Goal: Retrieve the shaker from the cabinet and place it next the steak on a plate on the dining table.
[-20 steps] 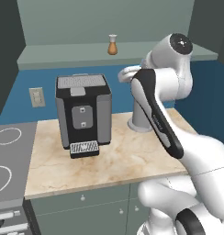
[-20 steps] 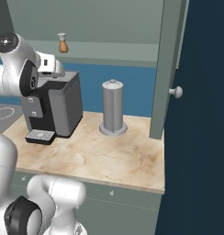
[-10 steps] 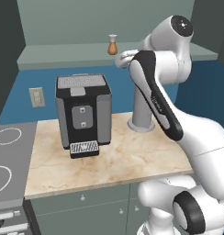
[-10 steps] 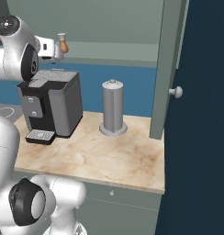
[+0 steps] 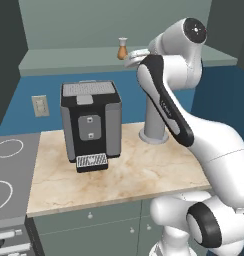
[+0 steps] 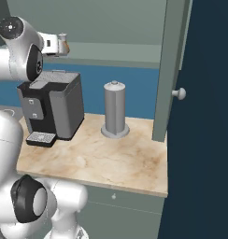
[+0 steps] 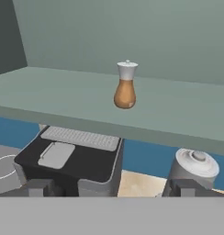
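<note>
shaker [image 7: 125, 86]: we see it upright on the cabinet shelf [image 7: 49, 94], set back from the front edge, nothing touching it.
why there: we judge it stands free and upright, so a straight reach over the shelf edge is possible, with no clutter either side.
gripper [image 7: 114, 187]: fingers spread wide, nothing held; the two dark tips sit low in the hand view, below and nearer than the shelf lip.
gripper vs shaker: we put the shaker ahead of the gripper, farther in and a bit higher, roughly centred between the tips; apart, no contact.
arm pose: in the left base view the hand [image 5: 135, 56] is up at shelf height just right of the shaker [image 5: 122, 49]; we read that as lining up for a level approach.
below shelf: coffee machine [image 5: 90, 123] on the tabletop [image 5: 119, 175], grey canister [image 6: 115, 111] to its right; both under the shelf, out of the reach path.
step: we judge this is the approach, grasp not yet made.
next needs: move forward and slightly up, then close around the brown body.
risk: narrow neck and rounded body, so we think a nudge could tip it.
</note>
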Motion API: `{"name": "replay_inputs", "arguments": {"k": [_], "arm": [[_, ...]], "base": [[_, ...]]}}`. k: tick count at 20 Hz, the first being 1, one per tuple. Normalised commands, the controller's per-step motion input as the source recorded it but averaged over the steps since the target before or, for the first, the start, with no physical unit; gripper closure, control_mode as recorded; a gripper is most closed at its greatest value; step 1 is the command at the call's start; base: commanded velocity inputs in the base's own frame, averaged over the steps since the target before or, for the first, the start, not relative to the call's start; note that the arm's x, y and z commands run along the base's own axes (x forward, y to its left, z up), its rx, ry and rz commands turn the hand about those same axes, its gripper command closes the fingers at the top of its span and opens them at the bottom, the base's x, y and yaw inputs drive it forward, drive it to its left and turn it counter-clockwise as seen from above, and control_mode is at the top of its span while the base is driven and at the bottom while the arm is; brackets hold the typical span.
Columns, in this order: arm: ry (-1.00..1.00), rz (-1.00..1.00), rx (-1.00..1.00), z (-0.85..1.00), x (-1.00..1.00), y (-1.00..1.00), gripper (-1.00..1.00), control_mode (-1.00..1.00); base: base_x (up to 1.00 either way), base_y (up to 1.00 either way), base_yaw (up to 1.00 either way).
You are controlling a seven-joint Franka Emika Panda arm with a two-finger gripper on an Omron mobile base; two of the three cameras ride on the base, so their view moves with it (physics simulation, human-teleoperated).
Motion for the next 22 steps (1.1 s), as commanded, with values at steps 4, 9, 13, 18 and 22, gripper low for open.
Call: {"name": "replay_inputs", "arguments": {"k": [4, 9, 13, 18, 22], "arm": [[-0.02, 0.00, 0.00, 0.16, 0.18, 0.00, -1.00, -1.00], [0.00, 0.00, 0.00, 0.20, 0.25, 0.00, -1.00, -1.00], [0.01, -0.02, 0.00, 0.09, 0.33, 0.03, -1.00, -1.00], [0.02, -0.02, 0.00, 0.00, 0.42, 0.02, -1.00, -1.00], [0.02, -0.01, 0.00, 0.00, 0.47, 0.11, -1.00, -1.00]], "base": [[0.00, 0.00, 0.00], [0.00, 0.00, 0.00], [0.00, 0.00, 0.00], [0.00, 0.00, 0.00], [0.00, 0.00, 0.00]]}}
